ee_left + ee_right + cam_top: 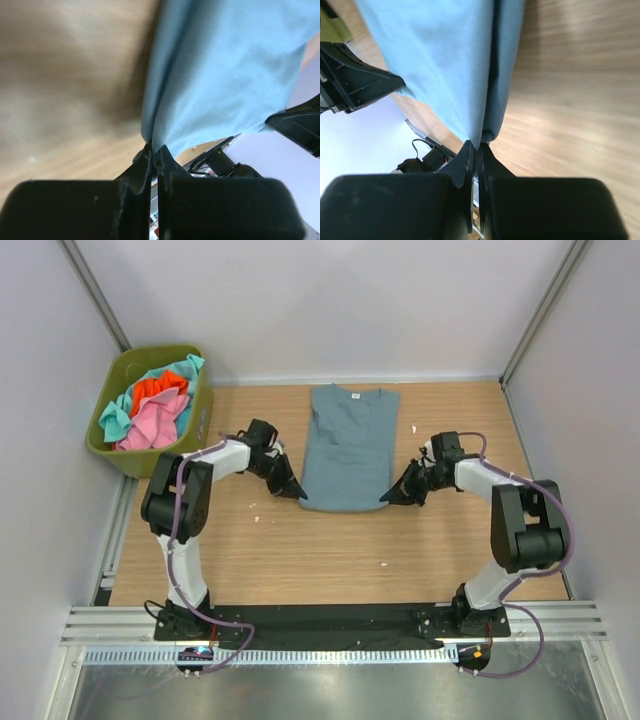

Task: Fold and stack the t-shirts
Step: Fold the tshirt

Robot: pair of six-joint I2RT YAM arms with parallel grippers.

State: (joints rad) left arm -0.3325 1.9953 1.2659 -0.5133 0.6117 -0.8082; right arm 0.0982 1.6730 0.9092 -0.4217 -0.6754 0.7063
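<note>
The slate-blue t-shirt (347, 448) lies on the wooden table with its sides folded in, a long narrow strip, collar at the far end. My left gripper (298, 494) is shut on its near left corner; the left wrist view shows the cloth (220, 70) pinched between the closed fingers at the gripper (156, 150). My right gripper (385, 499) is shut on the near right corner; the right wrist view shows the cloth (445, 60) pinched at the gripper (475, 146). Pink, orange-red and turquoise t-shirts (152, 410) lie heaped in the bin.
An olive-green plastic bin (196, 426) stands at the table's far left corner. Grey walls close the table (330, 560) on three sides. A metal rail runs along the near edge by the arm bases.
</note>
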